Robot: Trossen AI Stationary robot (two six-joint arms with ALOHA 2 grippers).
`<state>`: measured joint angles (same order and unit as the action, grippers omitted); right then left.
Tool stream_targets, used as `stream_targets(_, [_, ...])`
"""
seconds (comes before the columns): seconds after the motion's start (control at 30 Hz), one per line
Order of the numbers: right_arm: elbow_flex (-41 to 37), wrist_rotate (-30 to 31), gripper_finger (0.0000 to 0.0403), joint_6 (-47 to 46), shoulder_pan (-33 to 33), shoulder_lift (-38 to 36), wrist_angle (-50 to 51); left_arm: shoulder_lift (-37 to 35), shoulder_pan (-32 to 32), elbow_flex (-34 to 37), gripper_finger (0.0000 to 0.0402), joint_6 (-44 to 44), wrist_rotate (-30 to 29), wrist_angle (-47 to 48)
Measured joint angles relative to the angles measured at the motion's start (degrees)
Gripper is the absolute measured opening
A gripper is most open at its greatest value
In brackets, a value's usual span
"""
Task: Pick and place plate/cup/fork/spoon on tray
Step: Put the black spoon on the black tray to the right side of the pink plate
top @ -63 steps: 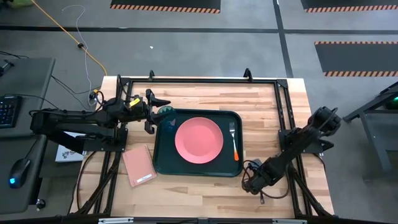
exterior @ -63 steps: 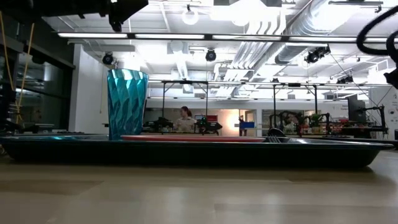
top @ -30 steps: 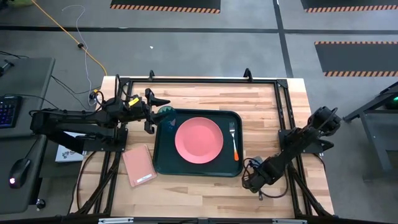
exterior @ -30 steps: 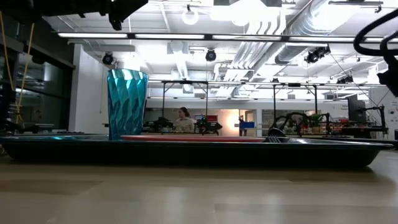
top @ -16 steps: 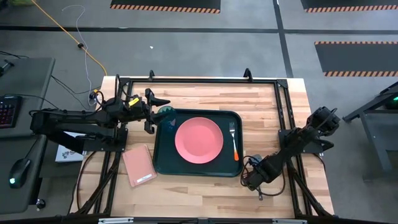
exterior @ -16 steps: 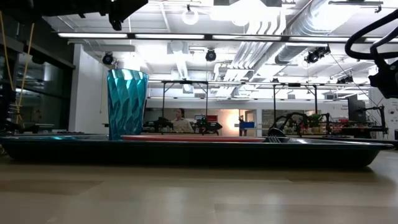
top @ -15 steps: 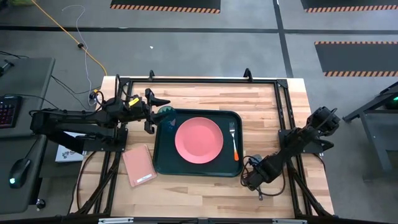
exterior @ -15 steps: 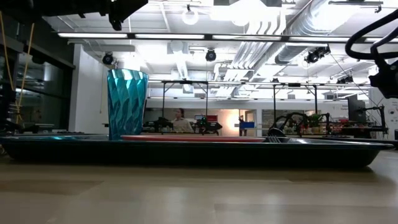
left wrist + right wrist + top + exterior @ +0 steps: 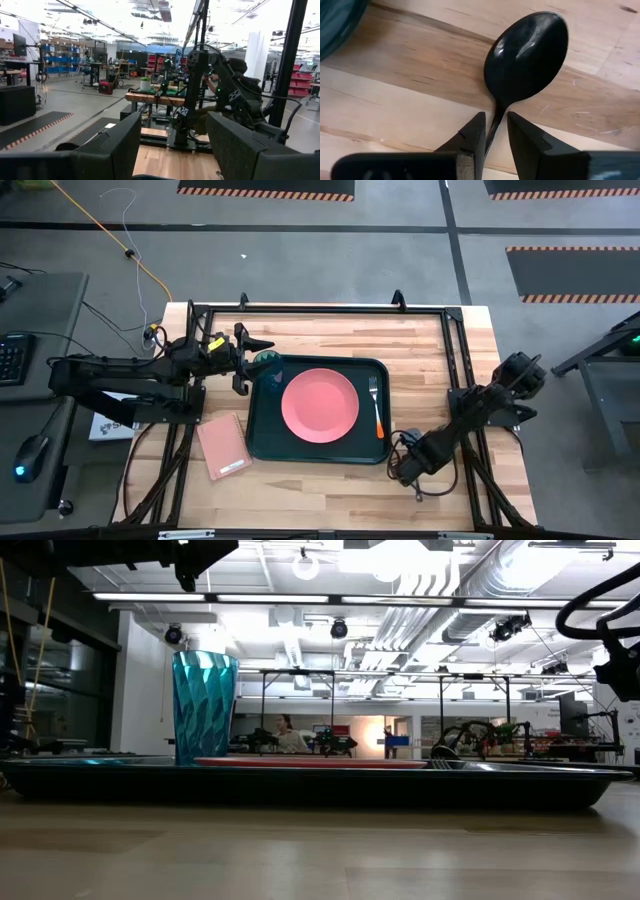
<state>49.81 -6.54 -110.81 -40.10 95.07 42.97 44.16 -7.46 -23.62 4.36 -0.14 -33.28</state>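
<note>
The dark green tray (image 9: 262,448) holds the salmon-pink plate (image 9: 319,404), the orange-handled fork (image 9: 377,408) and the teal cup (image 9: 266,361), which stands upright at its far left corner (image 9: 204,707). The dark spoon (image 9: 527,50) lies on the wood by the tray's near right corner. My right gripper (image 9: 402,470) points down over it, its fingers nearly together about the spoon's neck (image 9: 496,122). My left gripper (image 9: 252,362) hangs open and empty above the cup, at the tray's left edge (image 9: 172,145). My right gripper has the spoon's thin neck (image 9: 495,131), just behind the oval bowl, between its two fingers. The fingers come from above, pointing down, and stand across the handle. The spoon lies flat on the table, bowl up; the gripper hides the rest of the handle.
A pink rectangular pad (image 9: 223,446) lies on the wood left of the tray's near left corner. A black frame (image 9: 320,308) runs round the table's edges. Bare wood lies on the tray's far and near sides.
My right arm has sunk a little over the spoon, its upper part coming down in the low view. The spoon, tray, plate, fork and cup have stayed where they were.
</note>
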Motion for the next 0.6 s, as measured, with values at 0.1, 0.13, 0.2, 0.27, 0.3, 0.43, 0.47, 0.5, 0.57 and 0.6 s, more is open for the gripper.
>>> stream_targets(0.1, [0.3,-1.1,0.0071,-0.2,0.1,1.7,-0.5,0.0,0.0,0.0,0.0213,0.0,0.0,0.0])
stream_targets(0.13, [0.3,-1.3,0.0071,-0.2,0.2,2.1,-0.6,0.0,0.0,0.0,0.0213,0.0,0.0,0.1])
stream_targets(0.2, [0.3,-1.6,0.0071,-0.1,0.5,2.6,-0.6,0.0,0.0,0.0,0.0213,0.0,0.0,0.0])
stream_targets(0.27, [0.3,-1.9,0.0071,0.3,0.9,2.7,-0.6,0.0,0.0,0.0,0.0213,0.0,0.0,0.0])
stream_targets(0.3, [0.3,-1.9,0.0071,1.0,1.0,2.7,-0.6,0.0,0.0,0.0,0.0213,0.0,0.0,0.0])
stream_targets(0.43, [0.3,-1.4,0.0071,3.3,1.5,2.8,0.1,0.0,0.0,0.0,0.0213,0.0,0.0,0.0])
stream_targets(0.47, [0.3,-1.4,0.0071,3.9,1.7,2.8,0.2,0.0,0.0,0.0,0.0213,0.0,0.0,0.0])
stream_targets(0.5, [0.3,-1.5,0.0070,4.6,1.9,2.8,0.2,0.0,0.0,0.0,0.0213,0.0,0.0,0.0])
stream_targets(0.57, [0.2,-1.5,0.0064,5.9,1.9,2.8,0.3,0.0,0.0,0.0,0.0213,0.0,0.0,0.0])
stream_targets(0.6, [0.2,-1.5,0.0058,6.2,1.9,2.8,0.4,0.0,0.0,0.0,0.0213,0.0,0.0,0.0])
